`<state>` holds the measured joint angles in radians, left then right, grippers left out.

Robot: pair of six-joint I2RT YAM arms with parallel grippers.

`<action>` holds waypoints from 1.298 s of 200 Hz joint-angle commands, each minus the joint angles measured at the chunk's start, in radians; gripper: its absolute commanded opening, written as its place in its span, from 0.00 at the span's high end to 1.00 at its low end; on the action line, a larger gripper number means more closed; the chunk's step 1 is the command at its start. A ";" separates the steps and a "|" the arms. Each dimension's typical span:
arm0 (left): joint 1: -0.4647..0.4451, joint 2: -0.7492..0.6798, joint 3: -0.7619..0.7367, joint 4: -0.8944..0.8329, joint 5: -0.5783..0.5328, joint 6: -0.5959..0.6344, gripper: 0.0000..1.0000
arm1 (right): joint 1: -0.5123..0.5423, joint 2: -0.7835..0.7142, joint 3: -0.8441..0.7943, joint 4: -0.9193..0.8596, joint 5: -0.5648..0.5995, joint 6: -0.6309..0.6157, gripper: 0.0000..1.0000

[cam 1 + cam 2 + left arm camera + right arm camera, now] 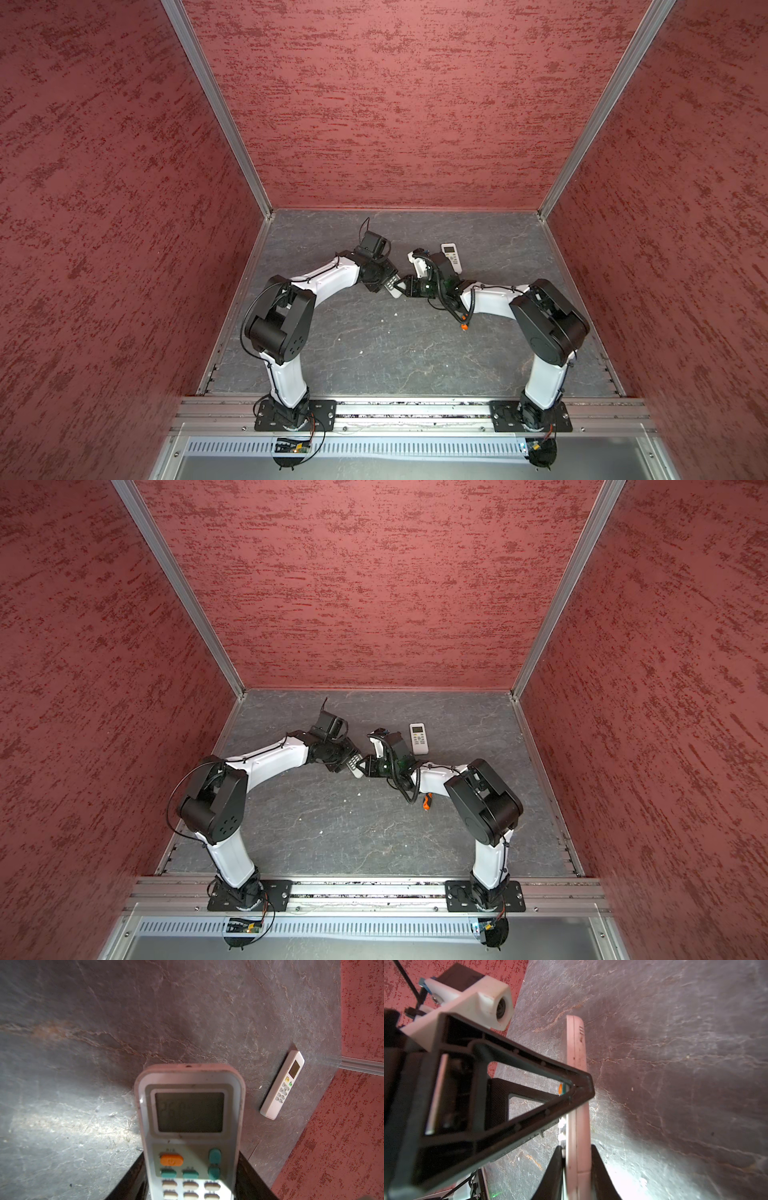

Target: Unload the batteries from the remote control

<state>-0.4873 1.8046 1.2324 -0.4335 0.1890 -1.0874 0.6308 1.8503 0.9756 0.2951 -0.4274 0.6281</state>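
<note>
Batteries: none showing, likely sitting inside remote (pixel 190 1113), hanging above table (pixel 83 1064). Left gripper (pixel 189 1178) is clamping its keypad; right gripper (pixel 576 1147) is pinching its lower end. Risk: 2 opposed grips twisting it loose. Back cover is facing away, unseen; 2nd remote (pixel 282 1084) is lying beyond.

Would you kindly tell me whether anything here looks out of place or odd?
Nothing serious. The screwdriver lies half hidden under the right arm, white specks dot the table, and the held remote has grimy edges.
</note>
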 commanded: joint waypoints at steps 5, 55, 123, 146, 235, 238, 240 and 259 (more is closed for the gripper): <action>0.014 -0.051 0.018 0.010 0.033 -0.011 0.40 | 0.014 -0.005 0.037 -0.014 -0.014 -0.092 0.98; 0.107 -0.085 0.071 -0.182 0.159 0.036 0.34 | 0.030 -0.044 0.081 -0.182 0.093 -0.301 0.99; 0.151 -0.095 0.129 -0.481 0.199 0.056 0.35 | 0.145 -0.094 0.045 -0.181 0.386 -0.627 1.00; 0.162 -0.084 0.129 -0.495 0.220 0.028 0.35 | 0.188 -0.111 0.021 -0.137 0.441 -0.660 1.00; 0.122 0.016 0.262 -0.613 0.092 0.062 0.42 | 0.262 -0.146 0.021 -0.117 0.485 -0.646 1.00; 0.120 0.018 0.267 -0.618 0.081 0.066 0.43 | 0.262 -0.146 0.020 -0.117 0.485 -0.643 1.00; 0.118 0.019 0.268 -0.622 0.074 0.068 0.44 | 0.263 -0.146 0.020 -0.116 0.486 -0.641 1.00; 0.107 0.029 0.289 -0.647 0.026 0.081 0.48 | 0.267 -0.153 0.020 -0.107 0.486 -0.631 1.00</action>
<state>-0.3672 1.8175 1.4868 -1.0183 0.3038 -1.0409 0.8890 1.7348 0.9951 0.1387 0.0353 -0.0154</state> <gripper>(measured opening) 0.544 0.184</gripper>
